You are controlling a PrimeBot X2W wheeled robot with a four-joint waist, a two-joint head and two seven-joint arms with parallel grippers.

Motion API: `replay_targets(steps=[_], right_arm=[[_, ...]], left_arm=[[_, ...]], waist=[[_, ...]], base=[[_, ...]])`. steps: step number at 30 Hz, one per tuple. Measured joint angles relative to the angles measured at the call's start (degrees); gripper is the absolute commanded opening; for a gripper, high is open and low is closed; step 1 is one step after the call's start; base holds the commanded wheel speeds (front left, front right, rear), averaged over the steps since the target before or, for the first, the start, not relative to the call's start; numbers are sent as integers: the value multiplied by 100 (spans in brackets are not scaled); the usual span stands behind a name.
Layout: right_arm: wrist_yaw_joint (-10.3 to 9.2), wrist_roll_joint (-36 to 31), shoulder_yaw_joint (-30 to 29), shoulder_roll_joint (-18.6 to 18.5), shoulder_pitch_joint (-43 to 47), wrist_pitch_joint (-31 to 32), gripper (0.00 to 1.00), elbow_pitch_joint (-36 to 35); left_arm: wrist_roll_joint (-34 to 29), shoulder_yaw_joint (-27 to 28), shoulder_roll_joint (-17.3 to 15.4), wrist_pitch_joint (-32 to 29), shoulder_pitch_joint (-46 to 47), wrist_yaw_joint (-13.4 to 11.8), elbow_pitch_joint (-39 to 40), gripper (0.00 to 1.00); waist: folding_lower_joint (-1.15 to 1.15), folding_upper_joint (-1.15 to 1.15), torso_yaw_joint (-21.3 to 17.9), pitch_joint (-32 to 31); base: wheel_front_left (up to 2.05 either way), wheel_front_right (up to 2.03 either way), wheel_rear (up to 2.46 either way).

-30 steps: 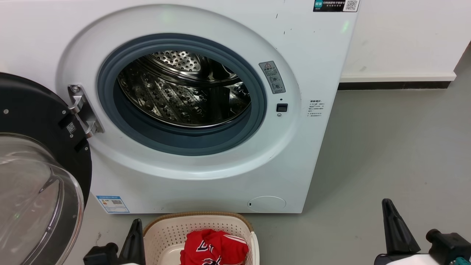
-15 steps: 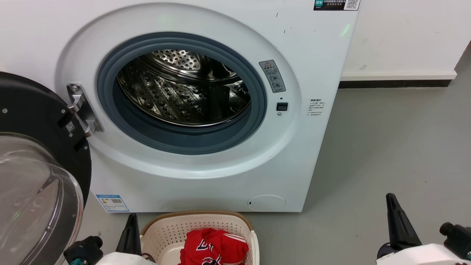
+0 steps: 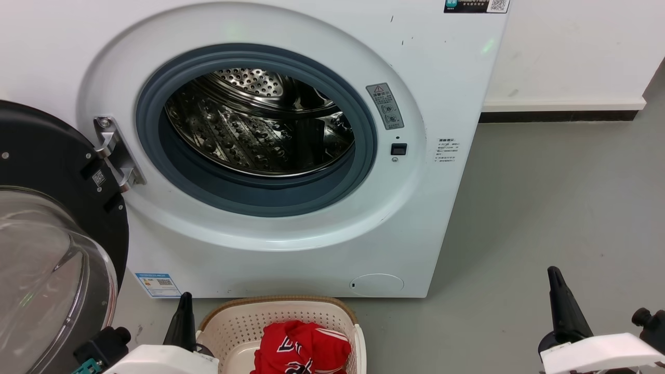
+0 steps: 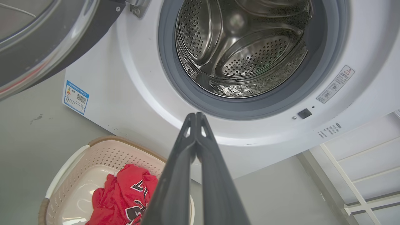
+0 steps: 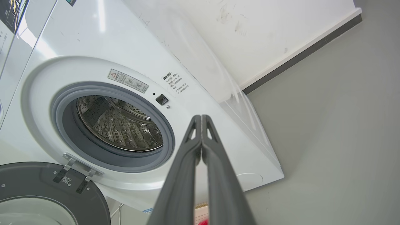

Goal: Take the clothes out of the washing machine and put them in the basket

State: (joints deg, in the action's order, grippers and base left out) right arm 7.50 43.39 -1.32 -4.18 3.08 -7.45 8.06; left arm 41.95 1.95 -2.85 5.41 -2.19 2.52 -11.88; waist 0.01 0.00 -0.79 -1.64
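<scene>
Red clothes in basket, left gripper closed beside it, right gripper closed

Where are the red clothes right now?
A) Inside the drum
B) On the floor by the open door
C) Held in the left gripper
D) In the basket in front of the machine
D: the red clothes lie bunched in the basket, and the visible part of the drum is bare steel.

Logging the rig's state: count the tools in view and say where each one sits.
2. The left tool stands shut beside the basket's left rim. The right tool stands shut over the floor, right of the washing machine.
</scene>
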Motion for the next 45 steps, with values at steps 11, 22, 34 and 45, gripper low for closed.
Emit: replay_targets(steps=[11,22,34,45], right_arm=[[0,811,-23,-13,-146,180,0,98],[0,1597,-59,-24,-283,358,0,180],[-1,2440,-108,-29,-424,557,0,280],[-1,3067,-153,-29,-538,710,0,346]], left_arm=[[784,66,0,-186,137,62,-35,0],[1562,144,0,-375,257,147,-66,0],[2401,216,0,-578,373,214,-107,0],[3028,274,-1,-725,487,298,-130,0]], waist=[[0,0,9,21],[0,0,19,44],[0,0,31,70],[0,0,41,93]], base=[[0,0,0],[0,0,0],[0,0,0],[0,0,0]])
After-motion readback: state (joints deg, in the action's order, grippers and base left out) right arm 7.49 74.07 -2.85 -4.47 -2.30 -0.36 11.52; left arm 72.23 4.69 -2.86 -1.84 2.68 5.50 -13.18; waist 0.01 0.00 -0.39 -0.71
